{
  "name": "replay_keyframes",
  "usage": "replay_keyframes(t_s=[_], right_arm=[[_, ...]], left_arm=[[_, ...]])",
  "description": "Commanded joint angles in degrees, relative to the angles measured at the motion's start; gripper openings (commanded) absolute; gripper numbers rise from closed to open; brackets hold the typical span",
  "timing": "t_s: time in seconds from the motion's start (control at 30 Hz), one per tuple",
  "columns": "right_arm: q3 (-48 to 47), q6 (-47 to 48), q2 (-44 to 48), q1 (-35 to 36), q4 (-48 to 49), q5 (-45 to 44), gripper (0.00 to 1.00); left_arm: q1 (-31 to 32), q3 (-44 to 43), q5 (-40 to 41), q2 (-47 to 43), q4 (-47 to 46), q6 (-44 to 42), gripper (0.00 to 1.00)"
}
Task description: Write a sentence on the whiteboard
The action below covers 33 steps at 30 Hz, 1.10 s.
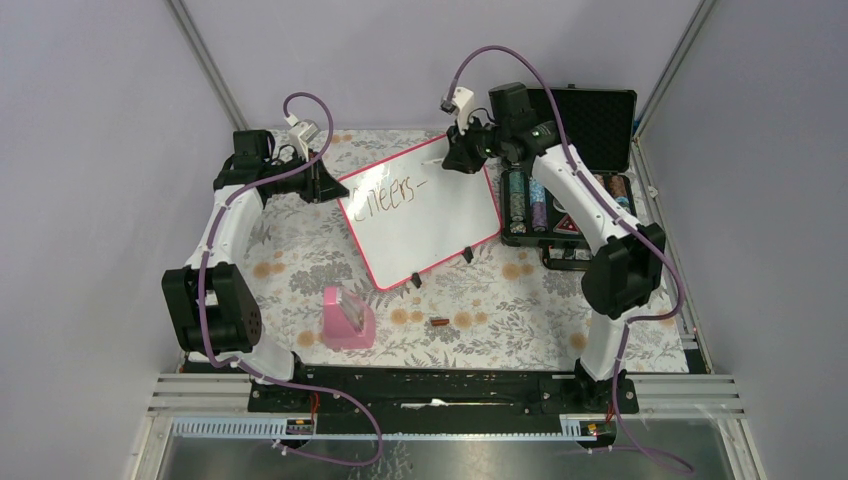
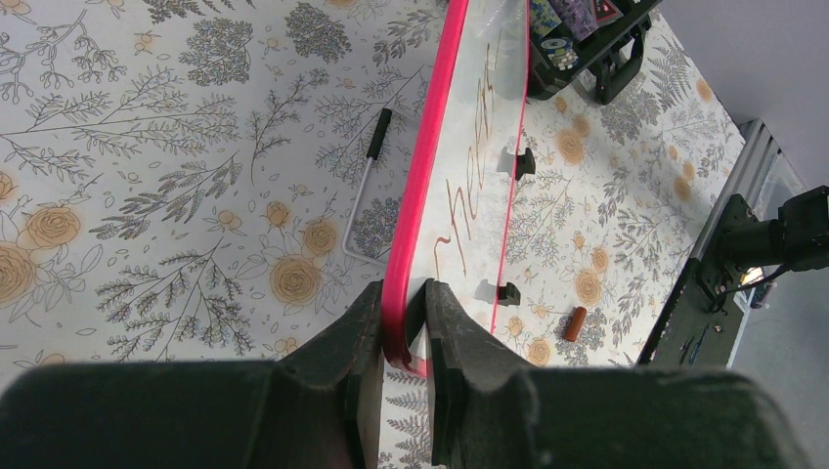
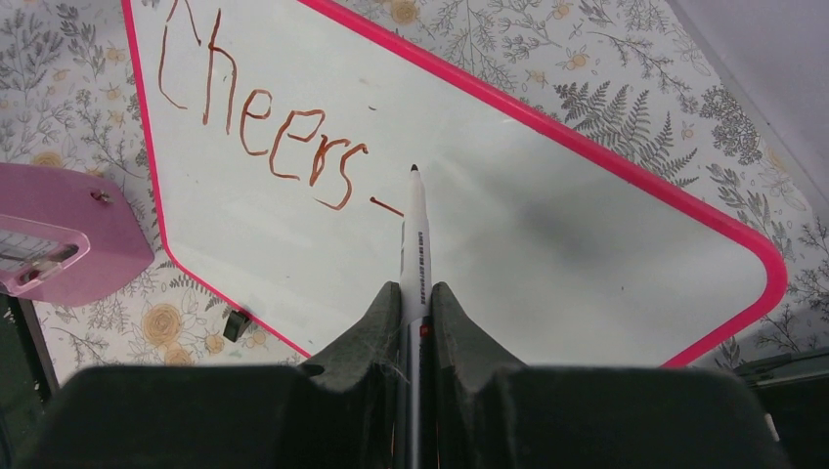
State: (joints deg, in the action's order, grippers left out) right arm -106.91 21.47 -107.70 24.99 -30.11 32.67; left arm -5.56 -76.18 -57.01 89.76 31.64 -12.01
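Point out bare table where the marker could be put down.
Freest: the cloth in front of the whiteboard, holding only a small brown cap and, toward its left, the pink box. Crowded: the right side, taken up by the black case.

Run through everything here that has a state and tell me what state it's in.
whiteboard, frame pinched at one corner
sentence, unfinished: only "Cheers" and a dash
marker, uncapped, tip over the board
left gripper, shut on the whiteboard
right gripper, shut on the marker
black case, lid open
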Motion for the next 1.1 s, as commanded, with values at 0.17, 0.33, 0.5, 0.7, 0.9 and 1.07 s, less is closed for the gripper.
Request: replay_keyframes(t_s=[0.17, 0.33, 0.5, 0.7, 0.9, 1.07], right_arm=[[-4.4, 0.0, -2.8, 0.3, -0.3, 0.8, 0.00], [-4.2, 0.1, -3.4, 0.3, -0.2, 0.5, 0.00], [-2.9, 0.4, -3.3, 0.4, -0.2, 0.4, 0.00], [-0.8, 0.8, -2.5, 0.5, -0.1, 0.6, 0.00], [1.7, 1.1, -1.5, 0.7, -0.1, 0.8, 0.00], [3.4, 1.3, -0.9, 0.7, -0.1, 0.9, 0.00]], left_arm=[[1.2, -1.5, -0.1, 0.1, -0.3, -2.5, 0.00], [1.3, -1.6, 0.0, 0.1, -0.3, -2.5, 0.00], [1.3, -1.6, 0.0, 0.2, -0.3, -2.5, 0.00], [1.3, -1.6, 0.0, 0.2, -0.3, -2.5, 0.00], [1.3, -1.6, 0.1, 0.3, -0.3, -2.6, 0.00], [1.3, -1.6, 0.1, 0.2, -0.3, -2.6, 0.00]])
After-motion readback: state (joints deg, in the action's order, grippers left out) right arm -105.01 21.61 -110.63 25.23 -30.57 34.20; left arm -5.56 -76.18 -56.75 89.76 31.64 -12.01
